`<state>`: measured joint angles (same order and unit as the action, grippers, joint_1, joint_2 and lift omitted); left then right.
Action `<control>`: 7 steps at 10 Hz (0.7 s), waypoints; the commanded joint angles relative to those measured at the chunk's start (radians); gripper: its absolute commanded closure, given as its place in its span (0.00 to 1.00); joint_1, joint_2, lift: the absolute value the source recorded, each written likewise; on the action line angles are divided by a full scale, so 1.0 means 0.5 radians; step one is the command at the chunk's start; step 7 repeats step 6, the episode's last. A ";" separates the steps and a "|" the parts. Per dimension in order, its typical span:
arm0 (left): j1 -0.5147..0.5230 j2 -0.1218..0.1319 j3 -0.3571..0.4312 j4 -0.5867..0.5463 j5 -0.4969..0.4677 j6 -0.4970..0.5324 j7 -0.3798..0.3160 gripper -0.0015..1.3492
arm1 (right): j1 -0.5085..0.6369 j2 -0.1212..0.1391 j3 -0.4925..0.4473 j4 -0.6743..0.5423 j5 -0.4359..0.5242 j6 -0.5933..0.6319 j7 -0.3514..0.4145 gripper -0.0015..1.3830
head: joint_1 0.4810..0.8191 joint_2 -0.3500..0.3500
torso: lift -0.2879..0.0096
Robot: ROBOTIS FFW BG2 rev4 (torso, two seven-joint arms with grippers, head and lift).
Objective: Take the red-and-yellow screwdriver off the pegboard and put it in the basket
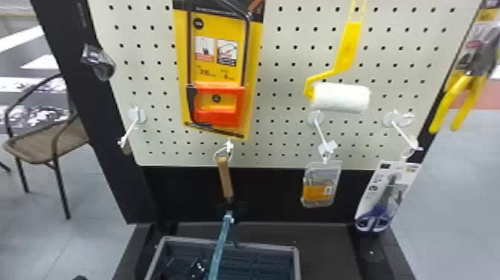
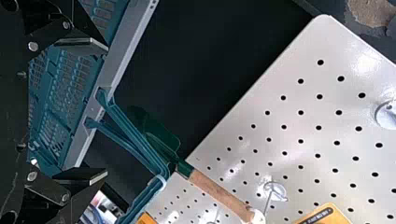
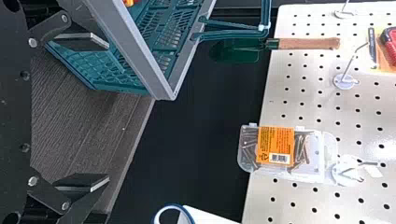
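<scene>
The pegboard stands upright ahead. Below its left half, the grey-rimmed teal basket rests on the dark base, its handle raised. The right wrist view catches a small orange-and-red thing inside the basket; too little shows to tell whether it is the screwdriver. My left gripper is open with nothing held, close to the basket. My right gripper, also open and holding nothing, is beside the basket's outer wall.
A wooden-handled trowel hangs by the basket handle. On the board are a packaged saw, a paint roller, a small clear box, packaged scissors and a white hook at left. Pliers hang farther right.
</scene>
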<state>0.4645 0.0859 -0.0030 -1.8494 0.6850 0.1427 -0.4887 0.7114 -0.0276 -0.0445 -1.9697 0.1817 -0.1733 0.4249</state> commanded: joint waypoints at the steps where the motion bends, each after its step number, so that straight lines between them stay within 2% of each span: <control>1: -0.005 -0.003 0.003 0.000 0.001 0.003 -0.001 0.26 | 0.000 0.000 0.000 0.000 0.002 0.000 0.000 0.20 | 0.20 0.50 | 0.63; 7: -0.005 -0.009 0.012 0.000 -0.002 -0.006 -0.001 0.26 | -0.004 0.000 0.000 0.000 0.011 0.000 0.000 0.20 | 0.20 0.50 | 0.63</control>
